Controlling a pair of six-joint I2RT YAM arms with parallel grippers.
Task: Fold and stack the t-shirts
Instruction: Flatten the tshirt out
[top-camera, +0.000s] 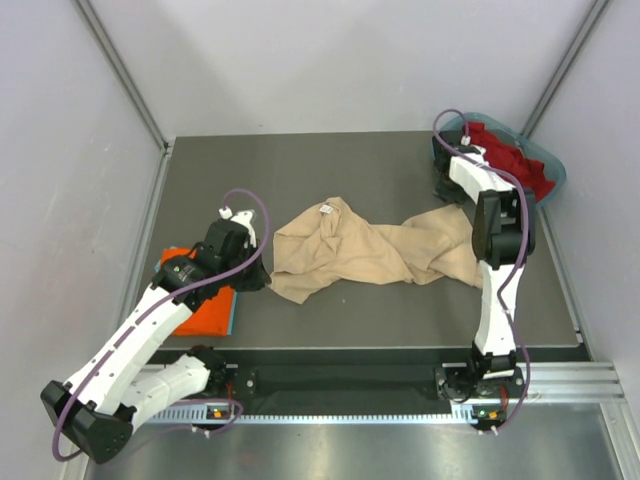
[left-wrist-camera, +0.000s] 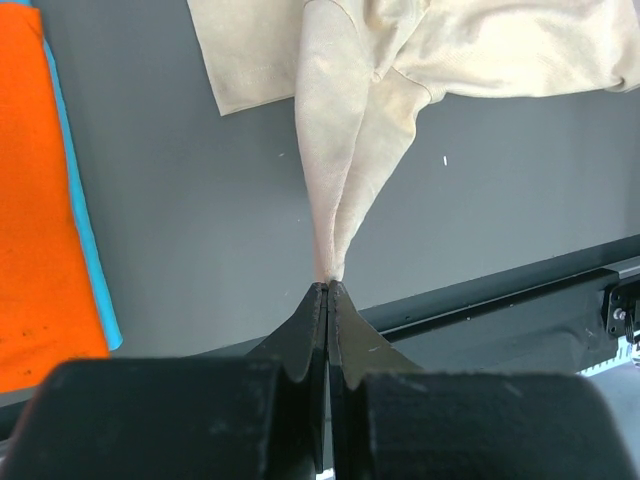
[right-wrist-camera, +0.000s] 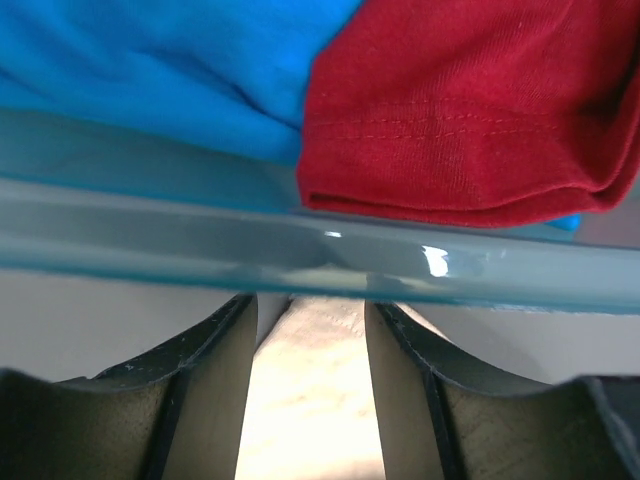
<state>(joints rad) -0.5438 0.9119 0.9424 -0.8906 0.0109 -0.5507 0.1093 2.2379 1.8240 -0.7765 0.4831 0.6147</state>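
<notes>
Left tool (left-wrist-camera: 328, 292) clenched on beige t-shirt (top-camera: 370, 250) corner, right tool (right-wrist-camera: 310, 305) parted over its far end: grip there, tension evenly, spread flat on counter (top-camera: 300, 180).

Five t-shirts (top-camera: 370, 250), one tub (top-camera: 548, 166)

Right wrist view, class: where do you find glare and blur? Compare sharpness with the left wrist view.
Right wrist view: small white glare spots on the teal tub rim; red t-shirt stitching crisp; the right gripper has soft fingers. Left wrist view: beige t-shirt sharp, the left gripper blurred nearest the lens.
</notes>
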